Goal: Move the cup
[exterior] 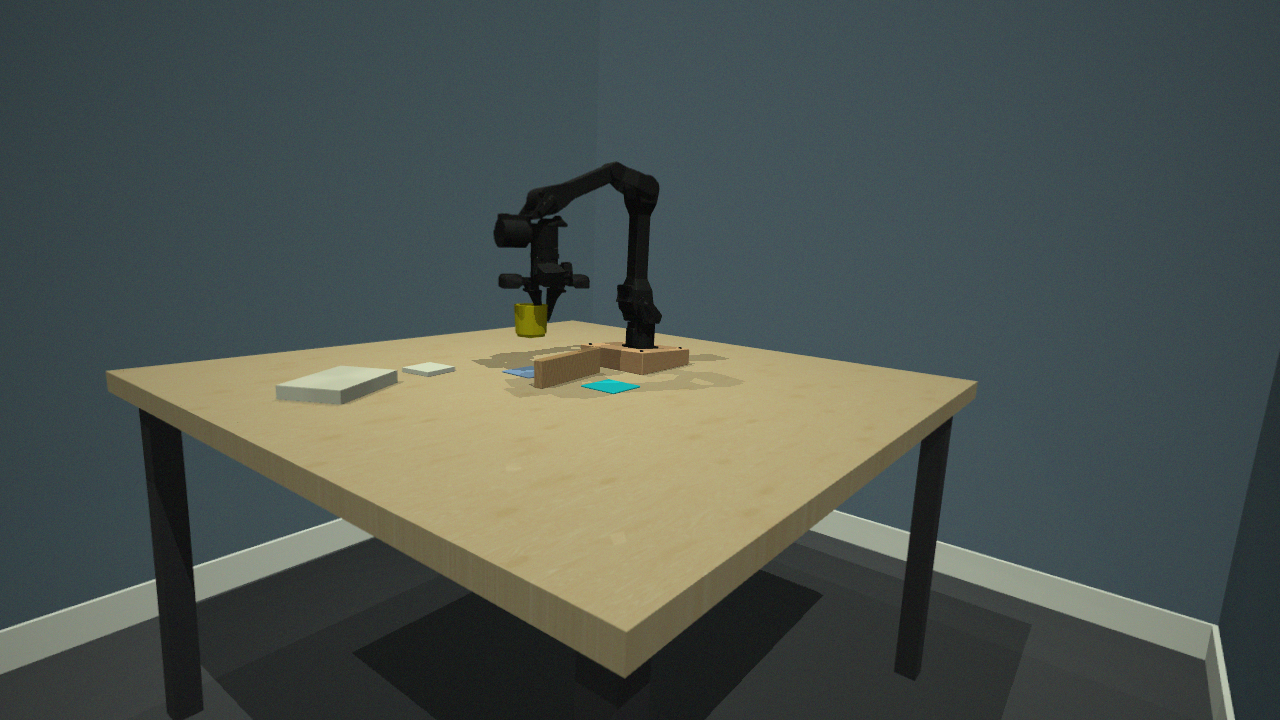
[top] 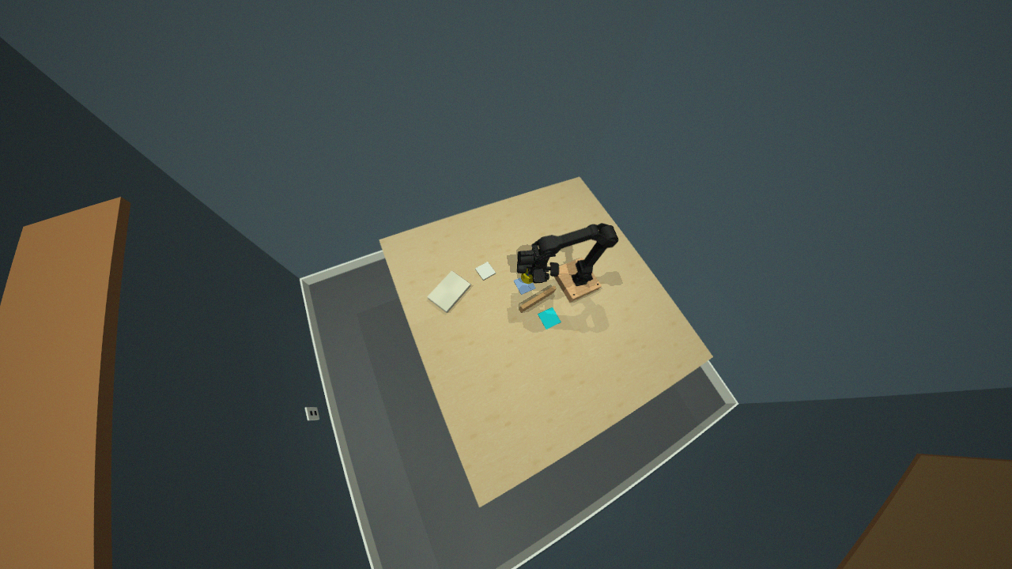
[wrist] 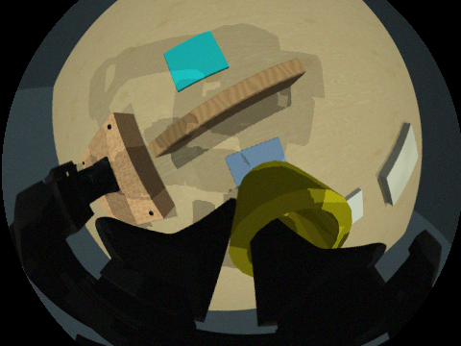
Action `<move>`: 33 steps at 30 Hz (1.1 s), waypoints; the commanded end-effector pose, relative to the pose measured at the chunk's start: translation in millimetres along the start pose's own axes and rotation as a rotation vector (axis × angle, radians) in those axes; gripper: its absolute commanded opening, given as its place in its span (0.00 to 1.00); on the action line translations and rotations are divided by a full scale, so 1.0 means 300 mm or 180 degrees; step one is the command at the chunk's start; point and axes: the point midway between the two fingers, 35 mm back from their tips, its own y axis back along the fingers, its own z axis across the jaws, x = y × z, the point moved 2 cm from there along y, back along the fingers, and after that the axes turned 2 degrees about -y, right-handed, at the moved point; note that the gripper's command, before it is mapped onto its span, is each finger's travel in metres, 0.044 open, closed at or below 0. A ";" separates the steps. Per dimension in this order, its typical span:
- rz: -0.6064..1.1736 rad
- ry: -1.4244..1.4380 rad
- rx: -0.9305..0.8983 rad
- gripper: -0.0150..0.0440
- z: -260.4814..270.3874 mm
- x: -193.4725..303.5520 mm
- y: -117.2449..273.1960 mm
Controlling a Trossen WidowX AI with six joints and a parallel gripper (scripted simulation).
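The yellow cup [top: 526, 277] [exterior: 530, 320] [wrist: 280, 183] is held in the air, roughly upright, above the table near the blue pad [top: 522, 286] [exterior: 519, 371] [wrist: 259, 151]. My gripper [exterior: 543, 308] [wrist: 242, 206] is shut on the cup's wall, with one finger inside the rim and one outside. The cyan pad [top: 549, 318] [exterior: 610, 386] [wrist: 197, 60] lies bare on the other side of a wooden bar. No marbles can be made out; a finger and the wall hide part of the cup's inside.
The low wooden bar [top: 538, 298] [exterior: 568, 368] [wrist: 235, 101] stands between the two pads. The arm's wooden base [top: 576, 292] [exterior: 657, 360] [wrist: 130, 168] is beside its one end. A large pale block [top: 449, 291] [exterior: 338, 383] and a small pale block [top: 485, 270] [exterior: 428, 368] lie farther off.
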 end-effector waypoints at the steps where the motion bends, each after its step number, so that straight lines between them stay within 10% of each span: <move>1: 0.0001 -0.0013 0.0004 0.25 0.015 -0.017 0.000; 33: -0.0011 -0.0025 0.0014 0.25 0.129 -0.176 0.004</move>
